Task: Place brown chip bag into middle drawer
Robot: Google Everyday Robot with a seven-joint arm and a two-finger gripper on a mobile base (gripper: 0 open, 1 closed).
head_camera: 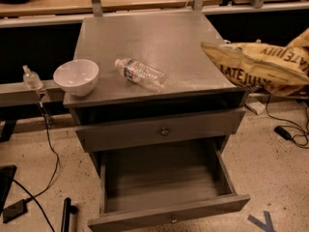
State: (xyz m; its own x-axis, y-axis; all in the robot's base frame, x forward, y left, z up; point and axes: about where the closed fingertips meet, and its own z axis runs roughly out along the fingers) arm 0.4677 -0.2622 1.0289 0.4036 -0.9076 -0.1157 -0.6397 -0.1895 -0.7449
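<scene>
The brown chip bag (260,66) hangs in the air at the right edge of the grey cabinet top (145,37), its pale yellow end pointing left over the corner. Dark lettering shows on it. My gripper does not show; it lies past the right edge of the camera view, behind the bag. The middle drawer (169,212) is pulled far out below, open and with nothing in it, its small knob on the front panel. The bag is above and to the right of the drawer's opening.
A white bowl (76,76) and a clear plastic bottle (141,74) lie on the cabinet top. The knobbed drawer above (164,131) is nearly closed. A small pump bottle (31,77) stands on a ledge at the left. Cables lie on the floor at both sides.
</scene>
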